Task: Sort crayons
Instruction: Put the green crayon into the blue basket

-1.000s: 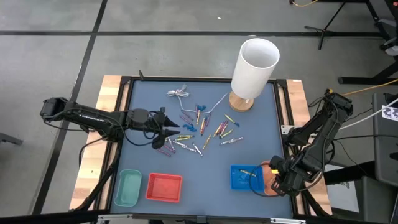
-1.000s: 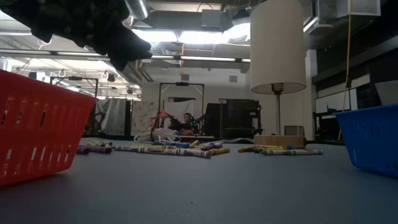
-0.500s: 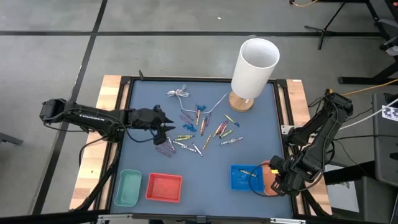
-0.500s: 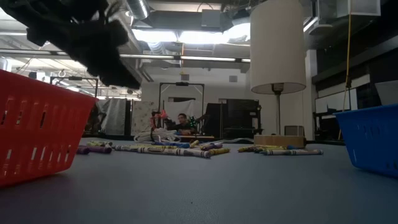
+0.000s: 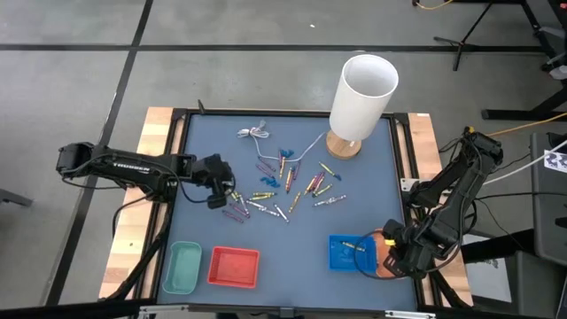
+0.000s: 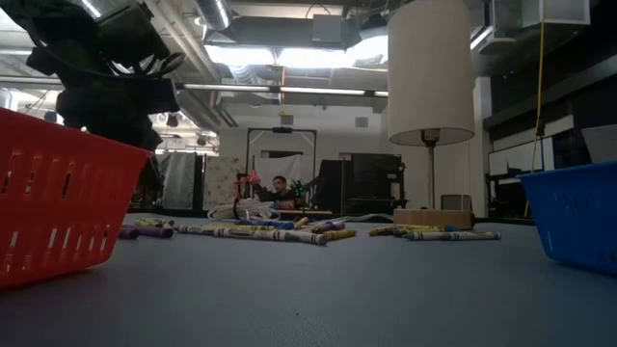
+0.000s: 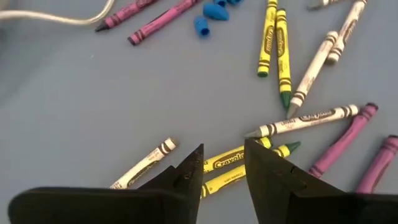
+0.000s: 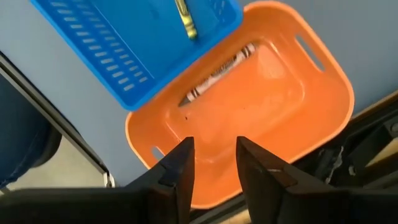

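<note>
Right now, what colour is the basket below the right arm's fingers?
Orange; the basket shows best in the right wrist view, holding one white crayon.

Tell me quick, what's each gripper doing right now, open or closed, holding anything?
Left gripper: open, empty, fingers straddling a yellow crayon in the scattered pile.
Right gripper: open, empty, hanging over the orange basket beside the blue basket.

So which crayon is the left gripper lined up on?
The left gripper frames a yellow crayon, the upper of two yellow ones lying parallel; the white and purple crayons sit off to the sides.
</note>
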Motion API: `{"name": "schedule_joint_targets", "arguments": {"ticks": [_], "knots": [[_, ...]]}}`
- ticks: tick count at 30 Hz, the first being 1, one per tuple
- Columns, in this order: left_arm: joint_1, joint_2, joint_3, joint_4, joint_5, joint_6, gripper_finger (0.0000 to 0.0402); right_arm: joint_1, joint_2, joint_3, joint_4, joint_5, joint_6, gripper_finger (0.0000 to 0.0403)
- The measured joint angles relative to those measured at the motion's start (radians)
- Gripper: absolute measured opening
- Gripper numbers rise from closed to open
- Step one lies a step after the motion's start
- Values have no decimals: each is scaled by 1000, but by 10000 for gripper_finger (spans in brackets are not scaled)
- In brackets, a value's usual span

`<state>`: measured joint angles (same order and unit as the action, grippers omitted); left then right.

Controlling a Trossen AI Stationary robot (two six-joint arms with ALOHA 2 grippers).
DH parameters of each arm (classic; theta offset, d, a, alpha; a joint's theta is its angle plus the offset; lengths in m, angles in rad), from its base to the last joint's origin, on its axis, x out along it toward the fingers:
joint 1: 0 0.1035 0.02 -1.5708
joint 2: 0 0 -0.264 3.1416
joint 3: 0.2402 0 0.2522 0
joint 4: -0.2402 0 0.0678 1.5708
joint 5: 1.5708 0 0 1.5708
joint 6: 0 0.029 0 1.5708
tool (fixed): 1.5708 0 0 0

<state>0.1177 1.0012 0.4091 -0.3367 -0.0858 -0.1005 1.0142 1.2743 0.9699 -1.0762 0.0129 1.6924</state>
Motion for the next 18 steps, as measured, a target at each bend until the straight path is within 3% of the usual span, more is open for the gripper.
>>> {"name": "schedule_joint_targets", "arguments": {"ticks": [8,18], "knots": [[0,21,0,-5,1,160,94,0,0,0,1,91,0,115],[0,156,0,-4,2,249,94,0,0,0,4,128,0,115]]}}
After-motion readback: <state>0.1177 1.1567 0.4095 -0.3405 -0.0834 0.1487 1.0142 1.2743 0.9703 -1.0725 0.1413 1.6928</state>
